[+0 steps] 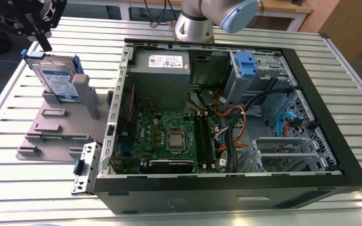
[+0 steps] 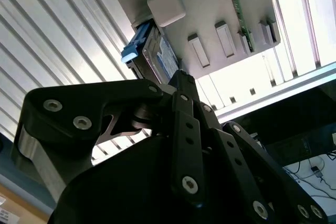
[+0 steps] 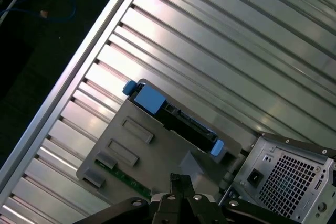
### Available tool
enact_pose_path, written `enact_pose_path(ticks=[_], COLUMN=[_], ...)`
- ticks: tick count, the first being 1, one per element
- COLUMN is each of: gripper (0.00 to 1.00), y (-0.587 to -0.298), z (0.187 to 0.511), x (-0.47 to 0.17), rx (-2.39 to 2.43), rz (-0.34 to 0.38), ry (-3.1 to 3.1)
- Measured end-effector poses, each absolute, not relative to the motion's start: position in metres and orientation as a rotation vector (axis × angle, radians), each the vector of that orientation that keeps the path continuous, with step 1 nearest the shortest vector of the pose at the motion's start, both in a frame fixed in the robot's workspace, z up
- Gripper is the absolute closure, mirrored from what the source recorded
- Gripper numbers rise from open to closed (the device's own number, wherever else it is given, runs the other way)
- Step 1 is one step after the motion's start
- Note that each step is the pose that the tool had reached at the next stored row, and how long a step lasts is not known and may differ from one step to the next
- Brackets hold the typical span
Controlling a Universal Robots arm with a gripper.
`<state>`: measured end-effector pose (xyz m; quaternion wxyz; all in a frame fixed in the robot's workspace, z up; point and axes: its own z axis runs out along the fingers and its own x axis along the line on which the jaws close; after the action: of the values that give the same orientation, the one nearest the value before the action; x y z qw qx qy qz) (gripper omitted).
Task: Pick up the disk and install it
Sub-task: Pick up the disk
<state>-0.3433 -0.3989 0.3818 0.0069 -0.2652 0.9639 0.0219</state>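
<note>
The disk (image 1: 58, 77) stands on edge in 1 slot of a grey holder plate (image 1: 49, 127), its blue bracket uppermost, at the exterior view's left of the open computer case (image 1: 231, 194). The gripper (image 1: 45, 44) hangs just above the disk's top edge, apart from it, fingers drawn narrow together with nothing between them. Both rest on a slatted metal table (image 1: 24, 188). Both wrist views look down past the fingertips onto the disk (image 3: 178, 116) (image 2: 157, 56).

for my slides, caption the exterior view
Claw above the disk, which stands upright in a grey holder beside the open computer case.
</note>
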Motion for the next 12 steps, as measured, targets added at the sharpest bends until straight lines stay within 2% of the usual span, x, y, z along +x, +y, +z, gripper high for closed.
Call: enact_pose_path(ticks=[12], gripper=[0.89], y=[-0.3989], z=[0.3817], x=[-0.3433], rx=[-0.87], rz=[0.069], ry=[3.004])
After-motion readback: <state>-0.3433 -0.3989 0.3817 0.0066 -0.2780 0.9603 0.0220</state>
